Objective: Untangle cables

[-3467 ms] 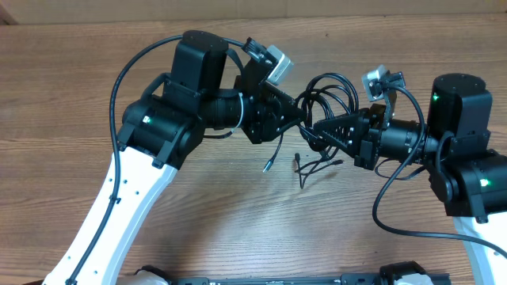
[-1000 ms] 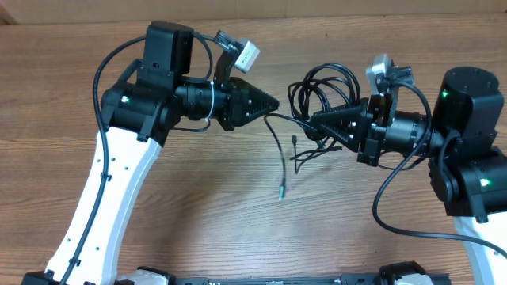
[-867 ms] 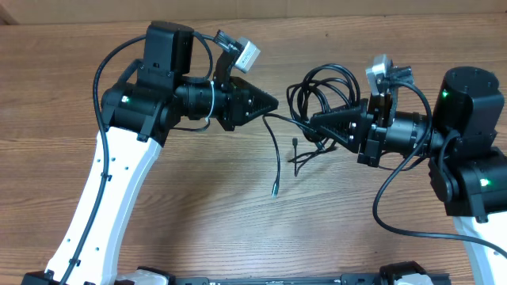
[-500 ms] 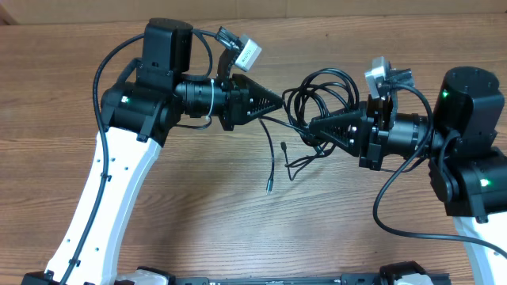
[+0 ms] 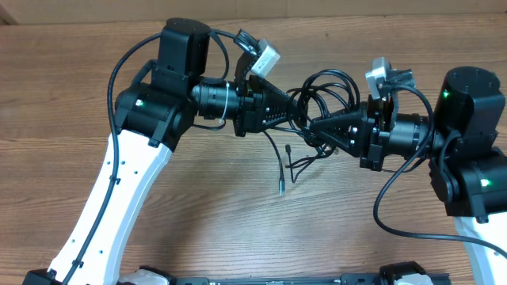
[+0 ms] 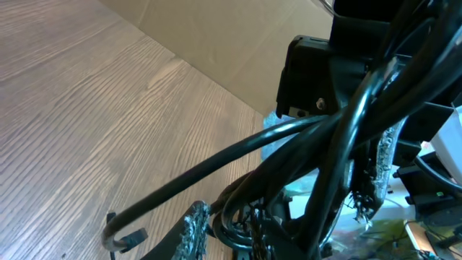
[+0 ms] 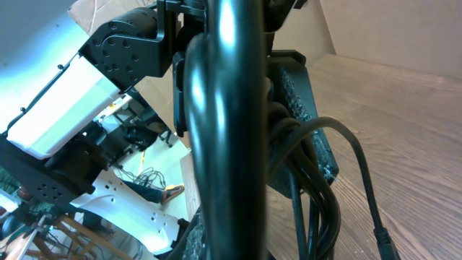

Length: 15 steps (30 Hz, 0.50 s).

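The cables (image 5: pixel 326 82) are a bundle of thin black cords looped in the air between my two grippers. My right gripper (image 5: pixel 314 127) is shut on the bundle from the right. My left gripper (image 5: pixel 299 113) has its tip pushed into the bundle from the left and is slightly open. One loose end hangs down to a plug tip (image 5: pixel 283 190) over the table. In the left wrist view the cords (image 6: pixel 238 155) run across my left gripper's fingers (image 6: pixel 225 231). In the right wrist view a thick blurred cord (image 7: pixel 231 130) hides most of my right gripper (image 7: pixel 274 180).
The wooden table (image 5: pixel 198 214) lies under both arms. A second short cable end (image 5: pixel 298 169) dangles below the bundle. Each arm's own thicker black cable arcs beside it: the left arm's (image 5: pixel 119 71) and the right arm's (image 5: pixel 388 198). A cardboard wall (image 6: pixel 216 36) stands behind the table.
My left gripper had pulled away to the left with a strand; it has now moved back to the right into the bundle. The hanging plug end swung right. The right gripper stayed in place.
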### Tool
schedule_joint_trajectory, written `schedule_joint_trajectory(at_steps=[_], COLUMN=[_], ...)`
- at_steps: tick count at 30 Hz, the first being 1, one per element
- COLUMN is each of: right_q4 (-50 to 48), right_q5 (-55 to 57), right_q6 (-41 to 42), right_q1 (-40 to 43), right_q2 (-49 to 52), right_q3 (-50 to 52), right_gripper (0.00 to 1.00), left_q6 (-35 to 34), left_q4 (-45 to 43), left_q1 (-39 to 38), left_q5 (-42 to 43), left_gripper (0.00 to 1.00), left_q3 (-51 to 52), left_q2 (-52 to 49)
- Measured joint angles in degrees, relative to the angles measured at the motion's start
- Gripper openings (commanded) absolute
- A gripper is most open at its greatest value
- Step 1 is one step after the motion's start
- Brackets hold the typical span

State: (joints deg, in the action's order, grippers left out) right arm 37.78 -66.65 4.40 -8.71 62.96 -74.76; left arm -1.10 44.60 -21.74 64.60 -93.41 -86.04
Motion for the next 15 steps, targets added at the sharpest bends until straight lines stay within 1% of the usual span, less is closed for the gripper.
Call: schedule_joint_trajectory(at_steps=[3, 9, 15], right_q4=[-0.02, 0.00, 0.00], right_q5=[-0.04, 0.00, -0.09], right_q6=[0.00, 0.02, 0.02], right_q1=[0.00, 0.00, 0.00], right_q2=[0.00, 0.00, 0.00], right_q3=[0.00, -0.02, -0.02], right_gripper=[0.04, 0.04, 0.04], left_q6=[-0.22, -0.59, -0.61], left_q4=[-0.04, 0.44, 0.55], left_q1=[-0.04, -0.04, -0.04], left_q5=[-0.13, 0.11, 1.75], left_gripper=[0.23, 0.17, 0.17], left_q3=[-0.02, -0.02, -0.02], left_q2=[0.00, 0.00, 0.00])
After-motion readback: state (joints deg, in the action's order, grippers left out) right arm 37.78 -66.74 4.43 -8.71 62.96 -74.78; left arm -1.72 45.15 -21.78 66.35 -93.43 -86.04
